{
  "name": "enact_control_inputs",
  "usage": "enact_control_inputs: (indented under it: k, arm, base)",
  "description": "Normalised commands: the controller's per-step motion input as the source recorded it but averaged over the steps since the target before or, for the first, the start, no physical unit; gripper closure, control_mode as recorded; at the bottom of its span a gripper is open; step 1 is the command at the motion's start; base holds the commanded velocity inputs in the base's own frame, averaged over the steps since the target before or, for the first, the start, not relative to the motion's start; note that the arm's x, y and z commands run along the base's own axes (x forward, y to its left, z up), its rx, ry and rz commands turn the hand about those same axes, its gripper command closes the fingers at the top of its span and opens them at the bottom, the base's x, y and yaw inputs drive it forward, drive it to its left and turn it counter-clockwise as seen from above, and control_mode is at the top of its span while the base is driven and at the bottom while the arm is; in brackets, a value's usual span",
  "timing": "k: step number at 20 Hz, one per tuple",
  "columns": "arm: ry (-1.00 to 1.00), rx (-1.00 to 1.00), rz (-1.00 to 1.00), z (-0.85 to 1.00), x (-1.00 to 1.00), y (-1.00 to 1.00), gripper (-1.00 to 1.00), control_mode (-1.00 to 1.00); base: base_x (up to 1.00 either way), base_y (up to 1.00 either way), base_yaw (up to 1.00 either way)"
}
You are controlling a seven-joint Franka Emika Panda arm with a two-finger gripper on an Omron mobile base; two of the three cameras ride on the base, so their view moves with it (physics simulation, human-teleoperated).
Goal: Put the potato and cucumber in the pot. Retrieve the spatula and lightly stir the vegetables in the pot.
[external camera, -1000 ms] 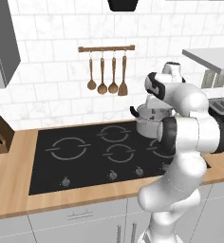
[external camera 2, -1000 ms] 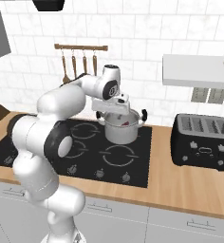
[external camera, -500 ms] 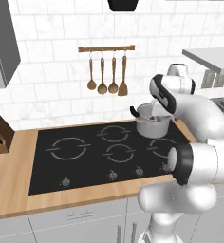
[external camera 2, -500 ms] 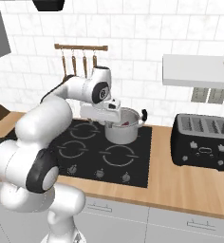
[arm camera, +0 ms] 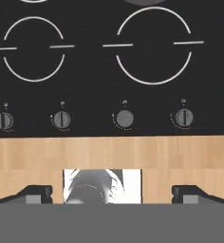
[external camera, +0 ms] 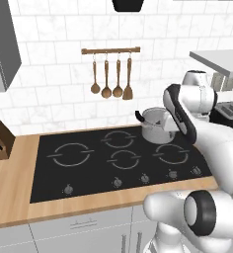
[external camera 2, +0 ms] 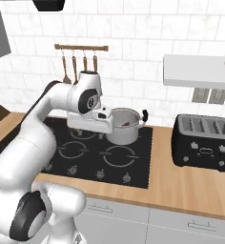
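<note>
The steel pot (external camera 2: 123, 125) stands on the back right burner of the black cooktop (external camera: 89, 163), its black side handle (external camera: 138, 116) pointing left in the left base view. Something reddish shows inside it in the right base view. The spatula (external camera: 128, 78) hangs rightmost on the wall rail (external camera: 110, 50), beside three wooden spoons (external camera: 106, 79). The gripper (arm camera: 112, 191) hangs over the front edge of the wooden counter (arm camera: 112, 156), its jaws spread wide and empty, facing the cooktop knobs (arm camera: 125, 118).

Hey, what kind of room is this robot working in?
A home kitchen, rendered: a black hob set in a wooden counter, a steel pot on it, wooden utensils hanging on the tiled wall, and a toaster.
</note>
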Motion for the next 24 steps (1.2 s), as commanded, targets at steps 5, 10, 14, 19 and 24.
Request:
enact_control_inputs:
  k: [5, 10, 14, 19, 24]
  arm:
    - [-0.01, 0.00, 0.00, 0.00, -0.67, 0.49, -1.00, -1.00]
    - [-0.28, 0.00, 0.00, 0.00, -0.16, 0.42, -1.00, -1.00]
    - [-0.47, 0.00, 0.00, 0.00, 0.00, 0.23, -1.00, -1.00]
    - [-0.47, 0.00, 0.00, 0.02, -0.09, 0.03, -1.00, -1.00]
    - [-0.36, 0.00, 0.00, 0.00, -0.18, 0.17, -1.00, -1.00]
  base:
    - [0.00, 0.00, 0.00]
    - [0.00, 0.00, 0.00]
    - [0.00, 0.00, 0.00]
    - [0.00, 0.00, 0.00]
    - [0.00, 0.00, 0.00]
